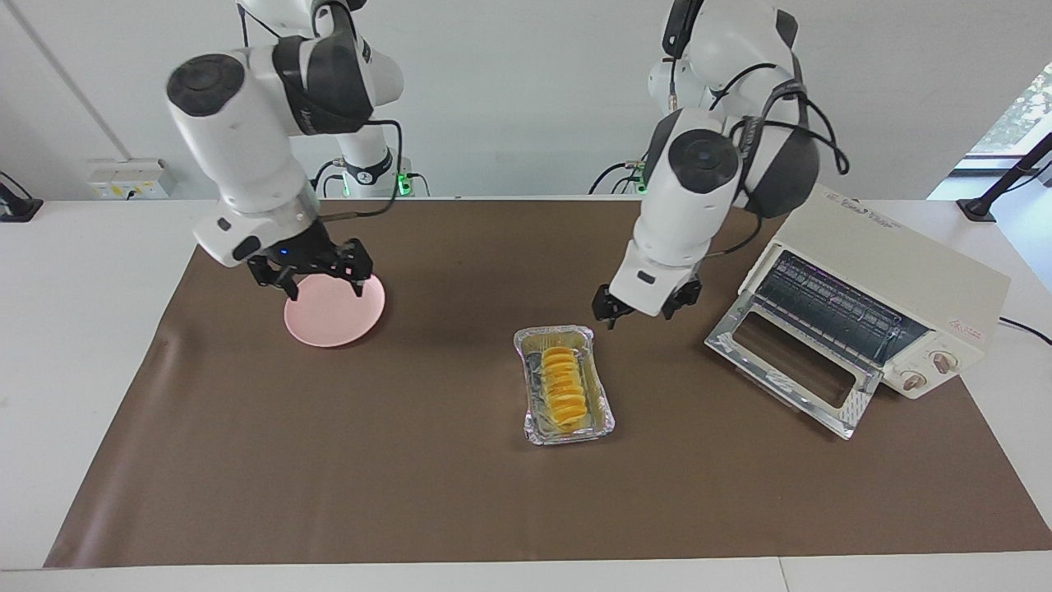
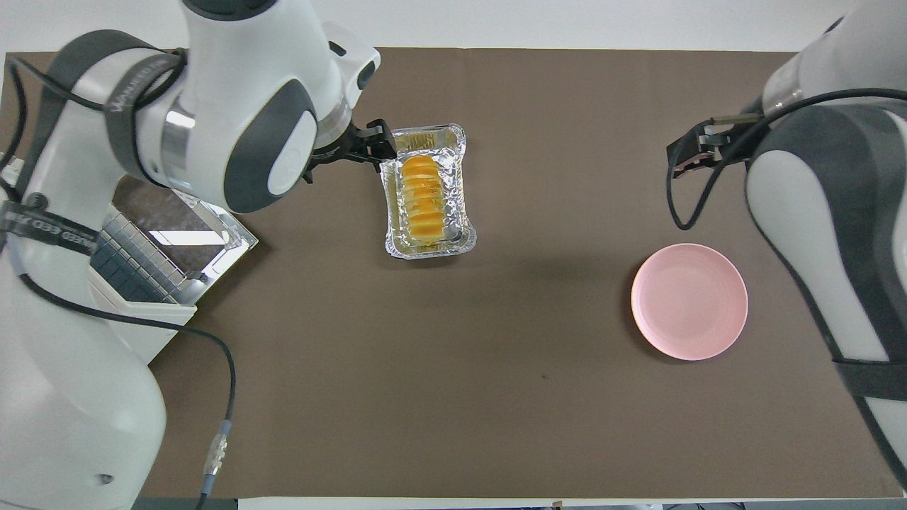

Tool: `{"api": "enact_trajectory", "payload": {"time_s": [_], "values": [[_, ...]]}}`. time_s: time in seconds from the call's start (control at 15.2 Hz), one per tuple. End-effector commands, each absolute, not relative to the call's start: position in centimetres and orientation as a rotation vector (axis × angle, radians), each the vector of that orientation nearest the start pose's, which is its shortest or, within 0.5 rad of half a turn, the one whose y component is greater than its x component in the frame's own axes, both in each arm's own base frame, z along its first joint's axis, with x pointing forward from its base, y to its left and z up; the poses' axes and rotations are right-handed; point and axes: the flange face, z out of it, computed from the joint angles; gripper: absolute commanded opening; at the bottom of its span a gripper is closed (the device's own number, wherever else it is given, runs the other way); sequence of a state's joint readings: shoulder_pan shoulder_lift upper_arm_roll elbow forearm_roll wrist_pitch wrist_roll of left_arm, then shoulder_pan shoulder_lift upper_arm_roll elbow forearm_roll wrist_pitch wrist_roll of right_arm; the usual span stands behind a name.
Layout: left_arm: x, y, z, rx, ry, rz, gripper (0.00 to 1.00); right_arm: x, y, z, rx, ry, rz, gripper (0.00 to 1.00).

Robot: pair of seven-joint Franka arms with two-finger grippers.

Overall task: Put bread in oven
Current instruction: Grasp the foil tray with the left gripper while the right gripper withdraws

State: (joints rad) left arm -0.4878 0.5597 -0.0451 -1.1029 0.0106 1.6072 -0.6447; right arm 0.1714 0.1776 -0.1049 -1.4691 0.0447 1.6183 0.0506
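Bread [image 1: 563, 388] lying in crinkled foil tray [image 1: 603, 418] at mid-counter [image 1: 411, 493], well apart from oven [image 1: 896, 279] with glass door [image 1: 793, 372] dropped open, rack empty; left gripper [image 1: 647, 306] open, raised between tray and oven; right gripper [image 1: 312, 271] open, empty, raised to one side of pink plate [image 1: 333, 316]; risk: light tray could skid or lift with the loaf if pinched carelessly.

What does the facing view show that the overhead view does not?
Only the facing view shows the oven's two knobs and the wall behind the robots. Only the overhead view shows the left arm hiding much of the oven. Both show the bread in the foil tray, the pink plate and the oven's open door.
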Motion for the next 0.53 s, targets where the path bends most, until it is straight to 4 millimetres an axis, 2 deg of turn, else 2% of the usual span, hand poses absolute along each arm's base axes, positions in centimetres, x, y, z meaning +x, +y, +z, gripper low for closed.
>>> {"api": "enact_trajectory", "payload": {"time_s": [0.0, 0.07, 0.13, 0.2, 0.26, 0.33, 0.39, 0.46], "values": [[60.7, -42.0, 45.6, -3.088, -0.275, -0.023, 1.00, 56.5, 1.7, 58.4, -3.129, 0.001, 0.079, 1.00], [59.9, -44.1, 44.9, -3.119, -0.257, -0.063, 1.00, 55.6, 0.6, 58.6, -3.128, 0.030, 0.075, 1.00], [59.5, -45.1, 43.2, -3.134, -0.249, -0.055, 1.00, 55.5, -0.8, 58.9, -3.127, 0.051, 0.067, 1.00], [58.0, -46.8, 41.4, -3.126, -0.212, -0.037, 1.00, 55.7, -2.5, 59.3, -3.126, 0.078, 0.060, 1.00], [57.2, -47.6, 40.4, -3.121, -0.200, -0.028, 1.00, 55.7, -3.6, 59.5, -3.125, 0.087, 0.054, 1.00], [57.5, -47.5, 39.8, -3.136, -0.218, -0.038, 1.00, 55.5, -4.1, 59.5, -3.126, 0.068, 0.064, 1.00], [58.1, -47.7, 38.1, -3.203, -0.291, -0.095, 1.00, 55.3, -5.9, 60.1, -3.124, 0.111, 0.051, 1.00], [58.2, -47.6, 38.0, -3.208, -0.295, -0.105, 1.00, 55.4, -6.7, 60.8, -3.126, 0.132, 0.032, 1.00]]}}
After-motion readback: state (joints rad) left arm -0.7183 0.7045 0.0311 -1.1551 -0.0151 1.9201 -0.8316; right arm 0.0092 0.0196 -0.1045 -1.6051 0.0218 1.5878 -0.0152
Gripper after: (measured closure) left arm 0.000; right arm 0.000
